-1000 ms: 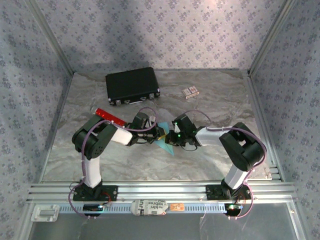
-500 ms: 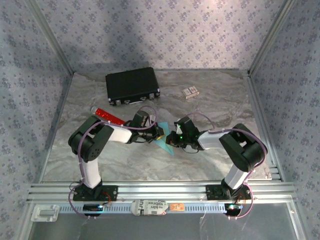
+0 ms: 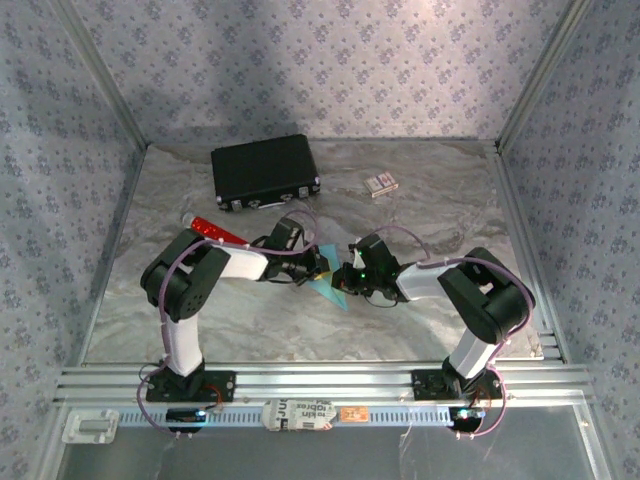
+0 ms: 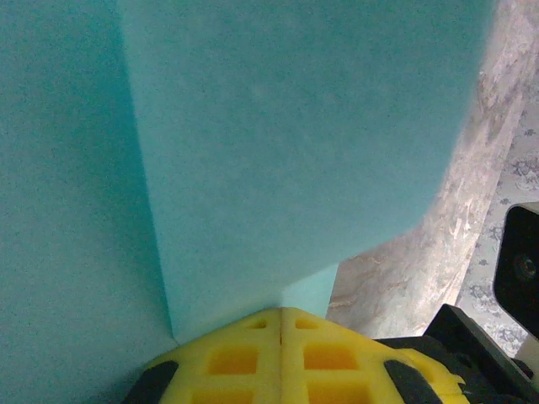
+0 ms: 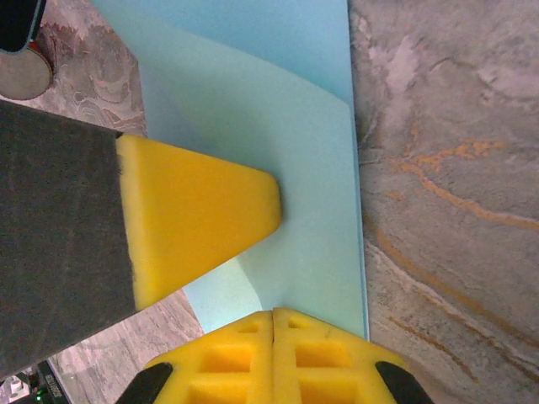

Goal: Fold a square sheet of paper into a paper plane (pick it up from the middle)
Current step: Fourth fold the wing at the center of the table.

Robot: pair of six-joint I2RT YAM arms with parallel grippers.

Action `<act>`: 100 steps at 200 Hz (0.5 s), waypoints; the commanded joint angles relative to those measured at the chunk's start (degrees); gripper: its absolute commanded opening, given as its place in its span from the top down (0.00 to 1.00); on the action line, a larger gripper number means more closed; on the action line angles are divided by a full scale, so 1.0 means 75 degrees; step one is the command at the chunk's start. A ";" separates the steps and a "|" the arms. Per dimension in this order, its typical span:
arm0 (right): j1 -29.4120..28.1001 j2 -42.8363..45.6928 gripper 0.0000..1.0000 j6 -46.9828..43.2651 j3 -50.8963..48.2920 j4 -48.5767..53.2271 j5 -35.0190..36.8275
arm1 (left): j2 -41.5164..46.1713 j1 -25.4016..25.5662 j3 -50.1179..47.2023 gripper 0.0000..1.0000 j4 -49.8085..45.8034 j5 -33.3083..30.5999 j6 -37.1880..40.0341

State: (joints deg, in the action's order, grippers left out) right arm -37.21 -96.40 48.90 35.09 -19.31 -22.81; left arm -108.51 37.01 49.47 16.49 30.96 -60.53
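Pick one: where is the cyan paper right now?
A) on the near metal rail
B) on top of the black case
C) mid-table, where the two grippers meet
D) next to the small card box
C: the top view shows the cyan paper lying on the table at the tips of the left gripper and right gripper, well clear of the black case and card box.

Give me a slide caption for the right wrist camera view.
Shut right tool at the edge of the folded cyan paper on a marbled table, left tool lying across the sheet.
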 commanded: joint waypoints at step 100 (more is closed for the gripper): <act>-0.0088 -0.0221 0.98 -0.0085 -0.0566 0.0950 0.0120 | -0.0857 -0.1380 0.1225 0.98 -0.1740 -0.0474 0.1213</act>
State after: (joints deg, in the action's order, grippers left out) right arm -37.28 -96.42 48.88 33.89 -21.91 -22.72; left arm -112.20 30.85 57.28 7.35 34.92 -54.63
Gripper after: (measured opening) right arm 0.052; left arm 0.039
